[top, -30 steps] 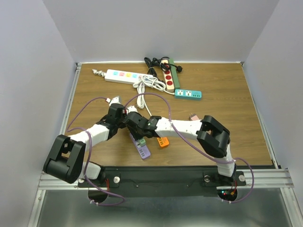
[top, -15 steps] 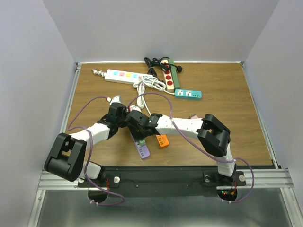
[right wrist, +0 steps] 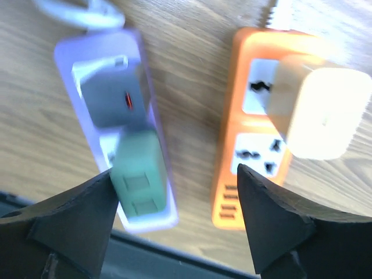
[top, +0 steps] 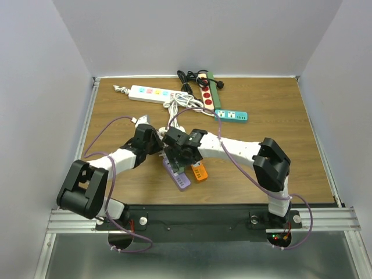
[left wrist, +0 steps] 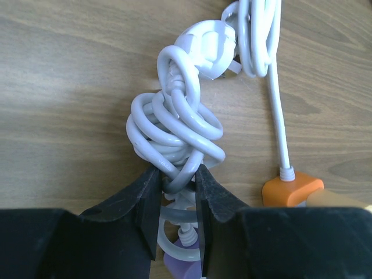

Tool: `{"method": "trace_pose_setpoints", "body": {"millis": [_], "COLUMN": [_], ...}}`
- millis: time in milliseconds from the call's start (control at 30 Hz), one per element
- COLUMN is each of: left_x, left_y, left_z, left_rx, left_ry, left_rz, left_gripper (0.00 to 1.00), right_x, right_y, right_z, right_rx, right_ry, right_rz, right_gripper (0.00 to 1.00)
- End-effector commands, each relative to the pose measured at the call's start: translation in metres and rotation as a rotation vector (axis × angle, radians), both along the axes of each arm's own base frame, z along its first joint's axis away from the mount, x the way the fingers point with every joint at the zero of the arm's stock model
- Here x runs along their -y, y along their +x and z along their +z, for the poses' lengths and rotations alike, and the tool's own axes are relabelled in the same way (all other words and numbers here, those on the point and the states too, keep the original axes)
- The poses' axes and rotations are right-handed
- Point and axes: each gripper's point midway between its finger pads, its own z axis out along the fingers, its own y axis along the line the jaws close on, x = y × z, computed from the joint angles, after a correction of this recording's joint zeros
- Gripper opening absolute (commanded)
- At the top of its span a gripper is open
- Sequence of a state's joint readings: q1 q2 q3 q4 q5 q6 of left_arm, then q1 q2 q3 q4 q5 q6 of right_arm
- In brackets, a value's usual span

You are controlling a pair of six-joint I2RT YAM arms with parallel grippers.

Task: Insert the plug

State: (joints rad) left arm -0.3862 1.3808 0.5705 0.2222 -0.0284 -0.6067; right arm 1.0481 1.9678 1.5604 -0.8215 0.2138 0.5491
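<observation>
On the wooden bench (top: 279,163), we judge the green plug (right wrist: 139,174) seated in the purple strip (right wrist: 102,93); right end effector (right wrist: 174,174) apart above it, left end effector (left wrist: 177,174) clamped on the white cord (left wrist: 174,125).

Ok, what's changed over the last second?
The right pincer has opened, apparently letting go of the green plug, which sits in the purple power strip, and shifted slightly right. The left pincer stays shut on the white cord bundle; the orange power strip hasn't moved.
</observation>
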Motion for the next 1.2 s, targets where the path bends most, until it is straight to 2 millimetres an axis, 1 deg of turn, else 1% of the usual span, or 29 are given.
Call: {"method": "trace_pose_setpoints", "body": {"millis": [0,67,133,233,267,300,333,367,400,433,500,533,567,600,633,667,700,733,767,800,833,867,900,933,967,1033,1067,1133,1167], "left_x": [-0.010,-0.009,-0.010,-0.009,-0.007,-0.007,-0.004,-0.003,0.002,0.005,0.009,0.011,0.015,0.017,0.020,0.021,0.021,0.021,0.020,0.019,0.018,0.017,0.017,0.018,0.020,0.028,0.048,0.075,0.095], "left_y": [0.024,0.035,0.043,0.064,0.068,0.074,0.086,0.093,0.099,0.112,0.121,0.125,0.132,0.134,0.136,0.138,0.138,0.139,0.138,0.137,0.135,0.135,0.133,0.132,0.129,0.124,0.116,0.106,0.097], "left_z": [0.012,0.015,0.017,0.023,0.025,0.028,0.035,0.038,0.042,0.048,0.052,0.054,0.057,0.059,0.061,0.066,0.069,0.074,0.085,0.091,0.106,0.115,0.122,0.132,0.150,0.168,0.182,0.197,0.197], "left_rx": [0.058,0.071,0.082,0.111,0.122,0.137,0.167,0.182,0.202,0.228,0.242,0.247,0.258,0.263,0.269,0.278,0.285,0.302,0.332,0.347,0.387,0.409,0.432,0.457,0.498,0.547,0.584,0.651,0.667], "left_ry": [0.075,0.088,0.112,0.134,0.131,0.136,0.142,0.145,0.140,0.151,0.159,0.156,0.156,0.151,0.142,0.138,0.136,0.135,0.141,0.148,0.150,0.157,0.179,0.184,0.184,0.196,0.188,0.217,0.221], "left_rz": [0.038,0.038,0.029,0.014,0.000,-0.002,-0.024,-0.033,-0.055,-0.073,-0.095,-0.105,-0.113,-0.121,-0.131,-0.129,-0.128,-0.129,-0.134,-0.138,-0.138,-0.141,-0.149,-0.151,-0.152,-0.167,-0.209,-0.299,-0.357], "left_gripper": [0.00,0.00,0.00,0.00,0.00,0.00,0.00,0.00,0.00,0.00,0.00,0.00,0.01,0.23,0.39,0.54,0.75,0.81,0.88,0.92,0.94,0.96,0.99,0.99,0.99,0.99,0.99,0.99,0.99], "right_x": [0.002,0.001,0.002,0.013,0.024,0.031,0.045,0.055,0.071,0.086,0.105,0.119,0.135,0.145,0.162,0.171,0.182,0.196,0.208,0.216,0.236,0.247,0.261,0.268,0.274,0.287,0.290,0.300,0.304], "right_y": [0.002,0.003,0.003,0.011,0.014,0.019,0.033,0.040,0.044,0.060,0.072,0.077,0.091,0.095,0.101,0.102,0.104,0.108,0.104,0.104,0.110,0.108,0.112,0.113,0.114,0.117,0.118,0.123,0.125], "right_z": [0.065,0.081,0.089,0.101,0.102,0.097,0.101,0.100,0.095,0.094,0.093,0.086,0.092,0.090,0.083,0.084,0.082,0.080,0.077,0.076,0.076,0.070,0.076,0.077,0.077,0.081,0.081,0.086,0.089], "right_rx": [0.063,0.079,0.092,0.130,0.145,0.148,0.170,0.177,0.188,0.211,0.235,0.243,0.273,0.280,0.284,0.290,0.296,0.297,0.289,0.284,0.283,0.266,0.274,0.276,0.278,0.289,0.289,0.301,0.307], "right_ry": [0.087,0.133,0.156,0.174,0.169,0.149,0.159,0.156,0.136,0.141,0.130,0.103,0.121,0.115,0.107,0.106,0.092,0.081,0.081,0.088,0.102,0.110,0.155,0.167,0.175,0.187,0.192,0.213,0.221], "right_rz": [0.020,0.024,0.018,-0.017,-0.039,-0.058,-0.103,-0.128,-0.147,-0.194,-0.227,-0.254,-0.302,-0.312,-0.348,-0.360,-0.376,-0.408,-0.421,-0.440,-0.497,-0.521,-0.568,-0.587,-0.603,-0.639,-0.647,-0.676,-0.688], "right_gripper": [0.86,0.86,0.86,0.87,0.88,0.89,0.89,0.89,0.89,0.89,0.89,0.89,0.90,0.90,0.90,0.91,0.91,0.91,0.93,0.93,0.93,0.93,0.93,0.93,0.93,0.93,0.93,0.93,0.93]}}
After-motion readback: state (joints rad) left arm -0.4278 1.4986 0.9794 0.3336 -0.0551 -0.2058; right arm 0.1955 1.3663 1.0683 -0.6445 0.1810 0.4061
